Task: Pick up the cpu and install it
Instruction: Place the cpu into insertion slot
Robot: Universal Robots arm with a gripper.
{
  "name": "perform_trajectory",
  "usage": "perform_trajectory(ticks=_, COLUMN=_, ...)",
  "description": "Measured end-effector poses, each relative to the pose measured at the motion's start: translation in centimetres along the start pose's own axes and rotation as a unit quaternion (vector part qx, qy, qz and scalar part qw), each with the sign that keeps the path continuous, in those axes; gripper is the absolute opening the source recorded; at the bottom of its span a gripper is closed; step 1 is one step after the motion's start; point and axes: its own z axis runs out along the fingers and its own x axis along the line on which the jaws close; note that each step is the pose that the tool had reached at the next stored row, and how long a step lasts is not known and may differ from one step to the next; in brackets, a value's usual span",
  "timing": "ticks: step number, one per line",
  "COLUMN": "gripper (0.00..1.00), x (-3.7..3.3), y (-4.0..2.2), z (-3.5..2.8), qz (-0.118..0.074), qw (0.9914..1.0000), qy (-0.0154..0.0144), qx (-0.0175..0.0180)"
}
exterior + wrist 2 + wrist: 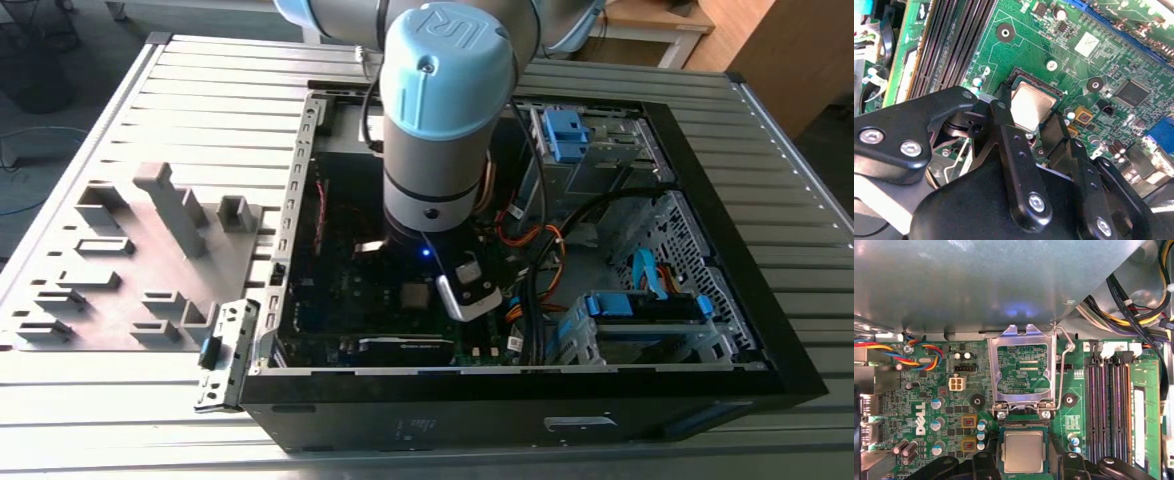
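1. In the first wrist view the cpu (1024, 451) is flat, silver top up, at the black socket on the green motherboard (914, 395). The gripper (1024, 456) is right at the chip, with black parts on two opposite sides of it. I cannot tell whether it clasps the chip or has let go. The socket's metal load plate (1021, 367) is swung open off the socket, hinged at the socket's edge, and its wire lever (1061, 370) is raised beside it. The memory slots (1106, 410) run near the socket, and a bundle of coloured wires (929, 352) lies well apart from it.

2. In the second wrist view the cpu (1031, 105) is again at the socket. The gripper (1031, 122) straddles it closely, and its hold cannot be judged here either. The memory slots (954, 45) are on one side, and a smaller dark soldered chip (1131, 92) is well apart on the other.

3. In the exterior view the arm (441, 120) reaches straight down into the open computer case (467, 420), over the board in the exterior view's left half of the case. Orange cables (541, 250) run just to the exterior view's right of the arm. The case lies on a slatted metal table (200, 90). A grey fixture tray (120, 260) rests beside the case on the exterior view's left.
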Motion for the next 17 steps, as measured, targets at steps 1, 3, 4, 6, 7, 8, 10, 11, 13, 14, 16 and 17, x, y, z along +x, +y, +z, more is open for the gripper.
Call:
perform_trajectory(ticks=1, gripper=0.47, x=-0.04, y=0.0, z=0.0, qz=0.0, qw=1.0, qy=0.0, qx=0.0)
perform_trajectory(ticks=3, gripper=0.47, x=-0.1, y=0.0, z=0.0, qz=0.0, qw=1.0, qy=0.0, qx=0.0)
perform_trajectory(ticks=4, gripper=0.47, x=-0.11, y=0.0, z=0.0, qz=0.0, qw=1.0, qy=0.0, qx=0.0001)
perform_trajectory(ticks=6, gripper=0.47, x=-0.13, y=0.01, z=0.02, qz=0.0, qw=1.0, qy=0.0001, qx=0.0002)
perform_trajectory(ticks=7, gripper=0.47, x=-0.14, y=0.0, z=0.04, qz=0.0, qw=1.0, qy=0.0001, qx=0.0002)
perform_trajectory(ticks=8, gripper=0.47, x=-0.14, y=0.0, z=0.05, qz=0.0, qw=1.0, qy=0.0001, qx=0.0002)
perform_trajectory(ticks=10, gripper=0.47, x=-0.14, y=0.0, z=0.07, qz=0.0, qw=1.0, qy=0.0, qx=0.0001)
perform_trajectory(ticks=11, gripper=0.47, x=-0.14, y=0.0, z=0.07, qz=0.0, qw=1.0, qy=0.0, qx=0.0001)
perform_trajectory(ticks=13, gripper=0.47, x=-0.14, y=0.0, z=0.07, qz=0.0, qw=1.0, qy=0.0, qx=0.0001)
perform_trajectory(ticks=14, gripper=0.47, x=-0.15, y=0.0, z=0.08, qz=0.0, qw=1.0, qy=0.0, qx=0.0001)
perform_trajectory(ticks=16, gripper=0.47, x=-0.2, y=0.0, z=0.09, qz=0.0, qw=1.0, qy=0.0001, qx=0.0001)
perform_trajectory(ticks=17, gripper=0.47, x=-0.2, y=0.0, z=0.09, qz=0.0, qw=1.0, qy=0.0, qx=0.0001)
